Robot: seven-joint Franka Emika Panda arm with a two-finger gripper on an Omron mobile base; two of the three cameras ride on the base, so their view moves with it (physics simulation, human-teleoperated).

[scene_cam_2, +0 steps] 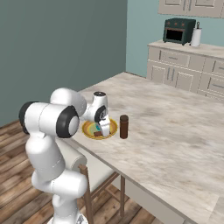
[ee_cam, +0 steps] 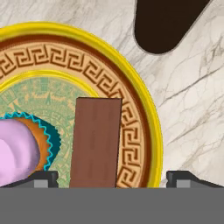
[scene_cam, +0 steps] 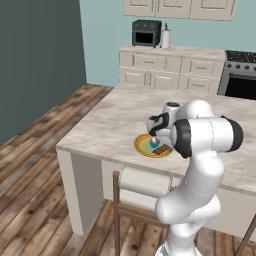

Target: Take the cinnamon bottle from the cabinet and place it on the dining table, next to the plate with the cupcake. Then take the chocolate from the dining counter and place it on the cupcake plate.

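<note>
The flat dark brown rectangular chocolate bar (ee_cam: 96,142) lies on the small round yellow plate with a teal centre and brownish patterned rim (ee_cam: 131,78), just beside the tiny pink-topped cupcake in its teal wrapper (ee_cam: 19,153), which sits at about nine o'clock from the bar in the hand view. The two-finger gripper (ee_cam: 113,177) hangs directly over the bar with its jaws spread wide, one tip well to each side and neither touching it, so the chocolate looks released and the placing step looks all but done. To finish it well, my judgement is that the hand should rise straight up, without any sideways drift that could nudge the bar off the rim or knock the cupcake. The tall dark brown cylindrical cinnamon bottle (scene_cam_2: 124,127) stands upright on the beige marbled stone dining table (scene_cam_2: 175,131), just beside the plate at roughly three o'clock in the right base view. The white arm reaches forward from the base, elbow bent high, wrist folded down so the hand points at the plate near the table's near edge.
</note>
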